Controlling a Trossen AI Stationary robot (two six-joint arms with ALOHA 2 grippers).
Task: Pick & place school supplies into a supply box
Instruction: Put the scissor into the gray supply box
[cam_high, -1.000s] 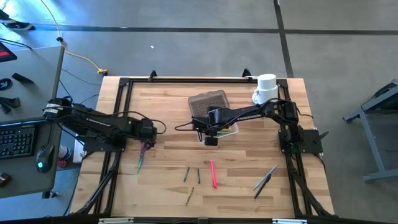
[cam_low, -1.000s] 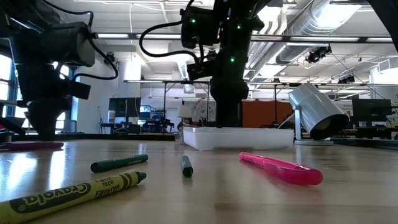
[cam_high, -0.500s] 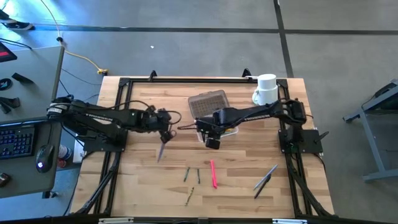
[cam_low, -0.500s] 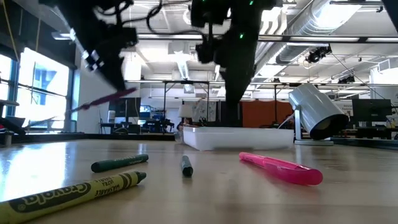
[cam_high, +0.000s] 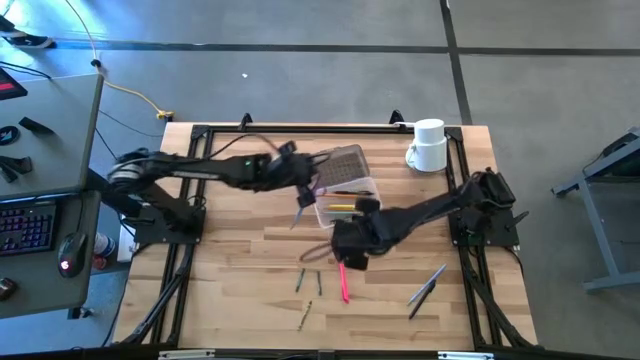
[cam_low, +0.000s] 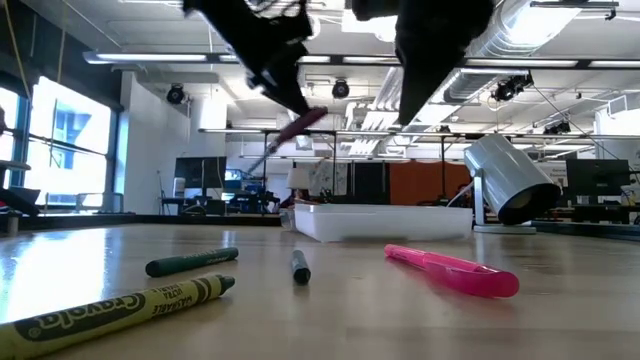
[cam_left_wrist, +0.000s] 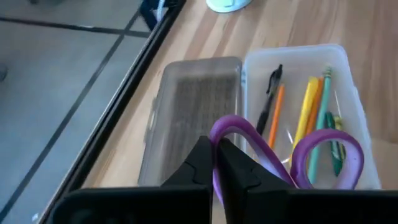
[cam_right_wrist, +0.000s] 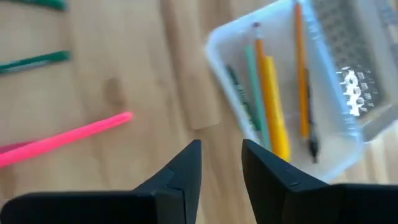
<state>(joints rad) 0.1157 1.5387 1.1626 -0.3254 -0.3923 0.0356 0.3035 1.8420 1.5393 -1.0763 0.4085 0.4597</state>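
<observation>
While the left arm stretches across the wooden worktop (cam_high: 230, 250), its left tool (cam_left_wrist: 216, 163) pinches the small purple-handled scissors (cam_left_wrist: 292, 155) high up, just left of the clear plastic supply box (cam_high: 347, 206), having carried them over from the worktop's left side. The right tool (cam_right_wrist: 221, 163), fingers parted and empty, has pulled back from the box toward the pink pen (cam_high: 343, 282).

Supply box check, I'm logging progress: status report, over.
Left gripper shut on purple scissors, left of open supply box. Right gripper open, empty, over the pink pen. Nothing blocking the box.
</observation>
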